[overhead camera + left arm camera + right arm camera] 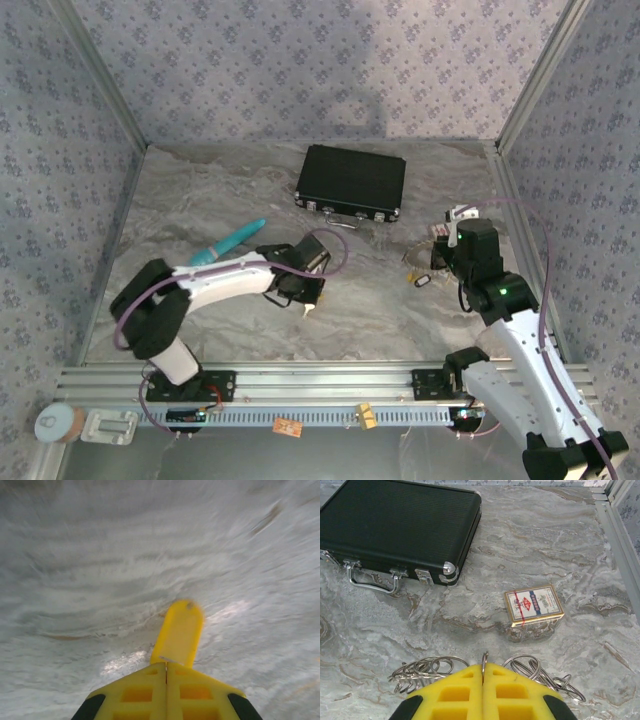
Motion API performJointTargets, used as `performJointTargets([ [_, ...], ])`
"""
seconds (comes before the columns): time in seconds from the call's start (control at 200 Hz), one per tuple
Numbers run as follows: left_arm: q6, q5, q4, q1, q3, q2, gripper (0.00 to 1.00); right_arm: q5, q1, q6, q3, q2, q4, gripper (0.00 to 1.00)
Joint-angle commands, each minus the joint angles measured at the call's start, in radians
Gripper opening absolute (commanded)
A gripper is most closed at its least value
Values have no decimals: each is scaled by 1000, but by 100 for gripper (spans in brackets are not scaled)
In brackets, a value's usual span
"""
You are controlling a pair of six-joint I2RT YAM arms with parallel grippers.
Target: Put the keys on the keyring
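In the left wrist view my left gripper (166, 664) is shut on a flat yellow key tag (179, 630), which sticks out past the fingertips over the blurred table. In the top view this gripper (308, 303) hangs low at the table's middle. My right gripper (484, 667) is shut on a thin silver keyring (484, 659), seen edge-on between the jaws. Wire rings (422, 672) hang in a bunch from it, showing on both sides of the jaws. From above, the right gripper (446, 248) is at the right, with small key tags hanging from the bunch it holds.
A black case (350, 183) with a metal handle lies at the back centre. A boxed deck of cards (533, 605) sits ahead of the right gripper. A teal stick (228, 243) lies just behind the left arm. Metal frame rails edge the table.
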Motion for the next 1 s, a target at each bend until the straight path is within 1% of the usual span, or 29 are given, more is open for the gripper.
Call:
performJointTargets([
  [0.0, 125, -121, 48, -9, -20, -179, 0, -59, 12, -31, -11, -17, 53, 0],
  [0.085, 261, -146, 145, -9, -87, -308, 0, -144, 29, -53, -25, -14, 81, 0],
  [0.16, 408, -136, 225, -10, -153, -399, 0, -235, 62, -76, -41, -5, 113, 0],
  [0.215, 490, -133, 267, -9, -191, -453, 0, -303, 95, -100, -55, -1, 137, 0],
  [0.27, 561, -113, 308, -7, -222, -500, 0, -384, 149, -139, -76, 0, 167, 0],
  [0.32, 611, -91, 348, -7, -250, -539, 0, -418, 214, -176, -92, 0, 187, 0],
  [0.435, 718, -8, 427, 4, -309, -621, 0, -453, 375, -282, -124, 11, 226, 0],
  [0.52, 779, 104, 459, 39, -338, -664, 0, -488, 473, -358, -141, 32, 257, 0],
  [0.58, 820, 187, 482, 62, -358, -696, 0, -510, 520, -400, -144, 55, 281, 0],
  [0.66, 882, 285, 518, 83, -388, -733, 0, -544, 549, -443, -140, 96, 310, 0],
  [0.735, 957, 392, 549, 107, -424, -760, 0, -577, 558, -478, -134, 140, 340, 0],
  [0.83, 1021, 515, 596, 140, -460, -782, 0, -619, 561, -522, -116, 196, 365, 0],
  [0.89, 1051, 554, 610, 149, -465, -784, 0, -641, 560, -546, -101, 231, 372, 0],
  [0.994, 1099, 593, 613, 161, -457, -768, 0, -680, 555, -582, -80, 278, 387, 0],
])
